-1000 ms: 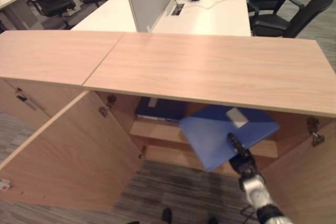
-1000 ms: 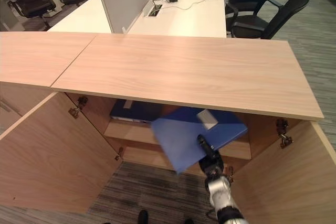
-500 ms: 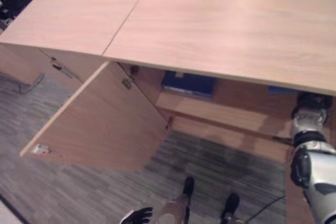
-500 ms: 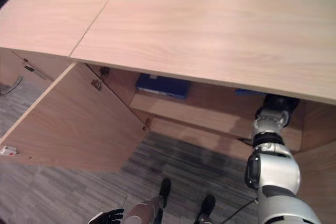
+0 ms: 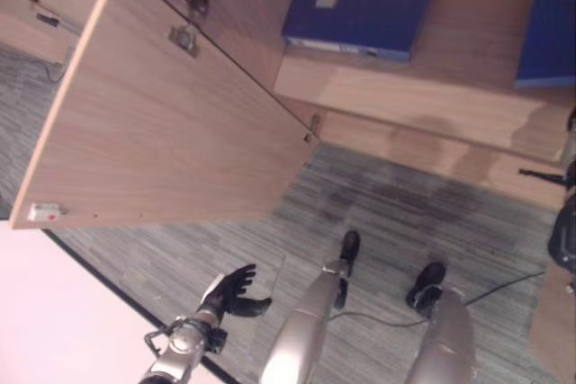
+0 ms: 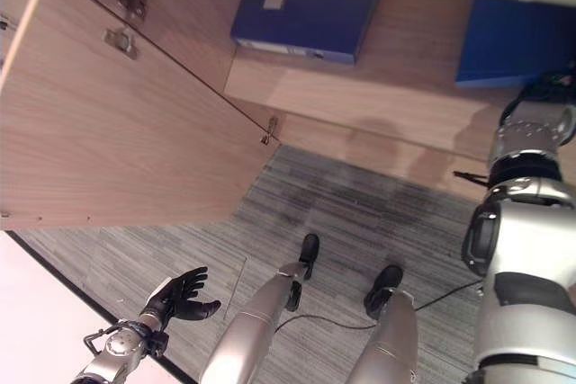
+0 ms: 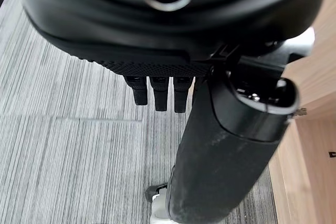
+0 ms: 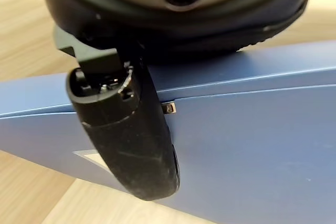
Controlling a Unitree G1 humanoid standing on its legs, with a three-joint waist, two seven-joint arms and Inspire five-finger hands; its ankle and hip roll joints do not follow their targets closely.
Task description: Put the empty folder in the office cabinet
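The right hand [image 8: 126,129] sits inside the office cabinet [image 6: 360,123], thumb clamped across the blue empty folder [image 6: 513,42] in its grip; I can't see its fingers. Another folder [image 6: 306,20] lies left. The left hand [image 6: 180,297] hangs relaxed, holding nothing, beside the open door [image 6: 117,141].

Both eye views look steeply down from the head at the open light-wood cabinet [image 6: 297,105] and grey striped carpet [image 5: 297,222]. Each wrist camera sits very close, seemingly almost against its hand.
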